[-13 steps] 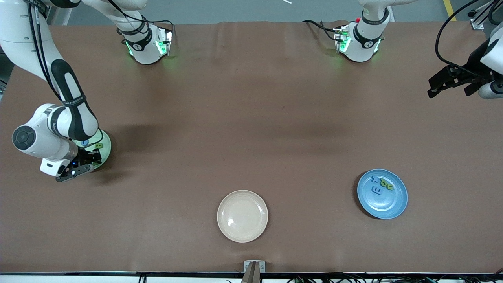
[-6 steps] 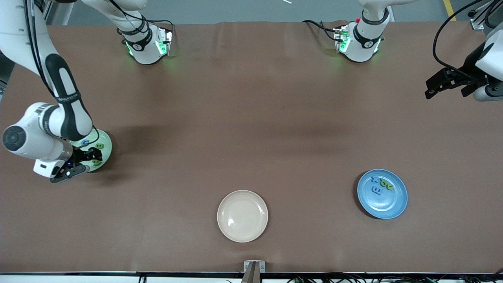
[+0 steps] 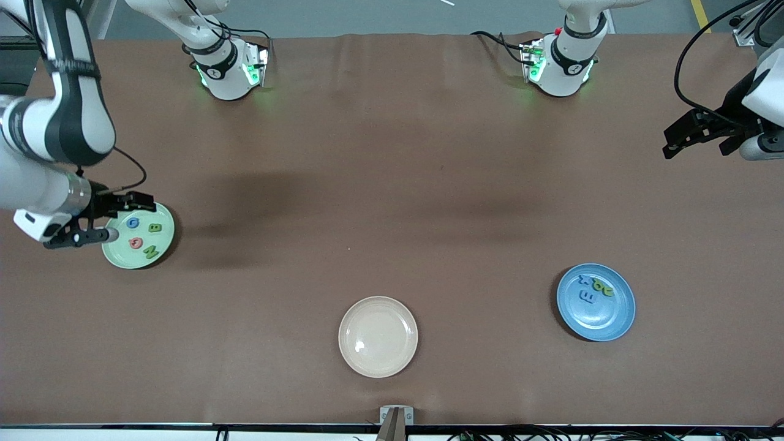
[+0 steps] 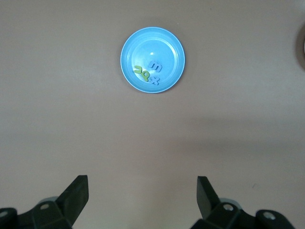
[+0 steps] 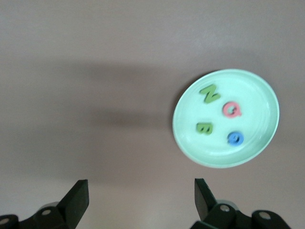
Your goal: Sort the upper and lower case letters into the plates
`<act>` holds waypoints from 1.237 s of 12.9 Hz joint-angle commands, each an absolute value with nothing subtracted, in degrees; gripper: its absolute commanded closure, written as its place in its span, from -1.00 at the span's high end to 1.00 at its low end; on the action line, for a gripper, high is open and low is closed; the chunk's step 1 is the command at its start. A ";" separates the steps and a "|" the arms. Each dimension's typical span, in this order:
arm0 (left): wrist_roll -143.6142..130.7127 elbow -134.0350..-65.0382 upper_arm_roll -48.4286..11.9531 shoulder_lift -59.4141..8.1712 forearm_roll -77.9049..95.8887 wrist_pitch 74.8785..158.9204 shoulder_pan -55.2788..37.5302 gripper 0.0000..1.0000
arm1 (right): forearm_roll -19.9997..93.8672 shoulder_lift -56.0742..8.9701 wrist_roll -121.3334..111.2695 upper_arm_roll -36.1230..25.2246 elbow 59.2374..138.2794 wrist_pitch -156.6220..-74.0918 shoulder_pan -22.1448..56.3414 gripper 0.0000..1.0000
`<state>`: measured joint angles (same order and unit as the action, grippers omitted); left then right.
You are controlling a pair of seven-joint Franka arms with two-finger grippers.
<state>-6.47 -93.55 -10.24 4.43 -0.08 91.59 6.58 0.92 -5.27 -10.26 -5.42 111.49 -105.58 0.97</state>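
Since four letters lie in each of the two sorting plates, the front view reads as a task at or near its end: the mint green plate [image 3: 138,236] at the right arm's end of the bench [image 3: 392,184] carries a blue letter, a green B, a pink letter and a green N, while the blue plate [image 3: 596,302] toward the left arm's end holds two blue and two green letters bunched together. Between them, nearest the camera, sits a cream plate [image 3: 378,337] with nothing in it. The right hand [image 3: 98,218] hangs over the mint plate's edge, fingers spread and empty, which suggests a release just there. The left hand [image 3: 698,131] waits high over the bench edge, also open and empty. From the left wrist view, the blue plate [image 4: 152,59] lies well below the parted fingers [image 4: 76,193], letters clustered off-centre. From the right wrist view, the mint plate [image 5: 226,118] shows its four letters spaced apart, none touching, with the fingers [image 5: 78,195] wide and holding nothing.
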 commanded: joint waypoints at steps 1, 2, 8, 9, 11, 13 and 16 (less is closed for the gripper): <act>-5.89 -93.96 -10.20 5.18 0.35 92.20 6.68 0.99 | 0.97 2.97 -3.45 -5.54 116.02 -102.58 4.12 0.97; -6.06 -93.87 -10.11 5.45 0.35 92.02 6.77 0.99 | 0.88 4.55 -1.08 -5.54 116.02 -101.52 5.52 0.98; -5.45 -93.87 -10.11 5.36 0.26 91.49 6.68 0.99 | 0.88 5.27 0.62 -5.71 101.99 -90.56 5.89 0.99; -5.62 -93.87 -10.19 5.27 0.26 91.58 6.51 0.99 | 0.88 5.10 0.70 -5.71 98.65 -88.00 5.98 0.99; -5.62 -93.87 -10.37 5.36 0.96 91.58 6.42 0.99 | 0.79 4.92 0.53 -5.71 94.59 -87.27 6.07 0.99; -5.63 -93.78 -10.28 5.36 0.97 91.50 6.33 0.99 | 0.70 3.79 0.44 -5.71 90.29 -87.36 5.54 1.00; -5.10 -93.69 -10.28 5.80 1.05 91.41 6.50 0.99 | 0.53 1.59 0.18 -5.80 86.93 -87.36 5.54 1.00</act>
<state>-6.47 -93.46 -10.44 4.61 -0.08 91.70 6.37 0.87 4.22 -0.30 -5.87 90.29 -88.22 5.85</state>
